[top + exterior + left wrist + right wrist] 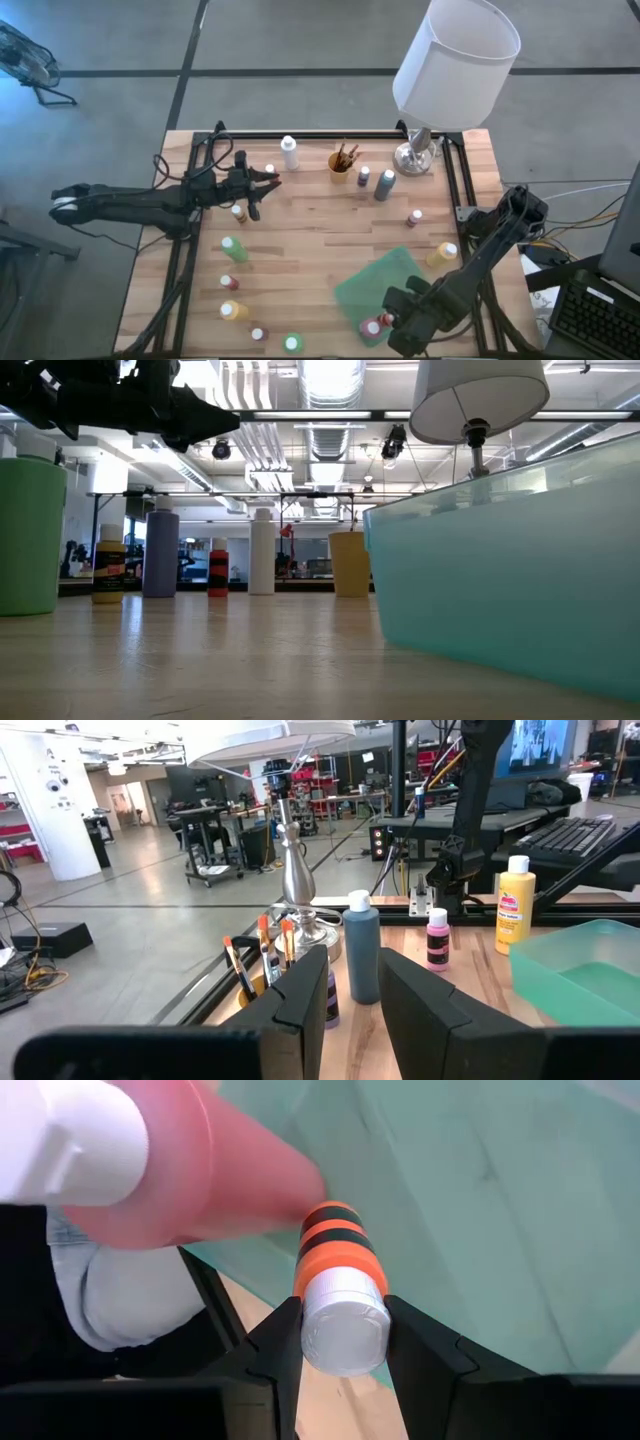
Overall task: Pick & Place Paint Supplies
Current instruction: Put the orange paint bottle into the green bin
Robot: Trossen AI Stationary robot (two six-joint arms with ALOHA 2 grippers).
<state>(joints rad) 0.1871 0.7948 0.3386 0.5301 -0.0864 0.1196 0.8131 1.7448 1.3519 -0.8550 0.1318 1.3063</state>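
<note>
1. The right gripper (343,1342) has its jaws clamped on an orange-and-black banded bottle (338,1285), held at the near edge of the green tray (385,280).
2. The left gripper (268,180) hovers far from the tray, jaws narrowly apart, holding nothing.
3. Other bottles stand scattered on the bench (320,225).

Two dark jointed arms; the left arm (130,203) has a pale band and black cables; flat black fingers (300,1010).

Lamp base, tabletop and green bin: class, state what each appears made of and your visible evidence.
Lamp base: probably polished metal, silvery and mirror-bright.
Tabletop: wood, with plank seams and grain showing.
Green bin: likely translucent plastic, smooth and light-passing.
</note>
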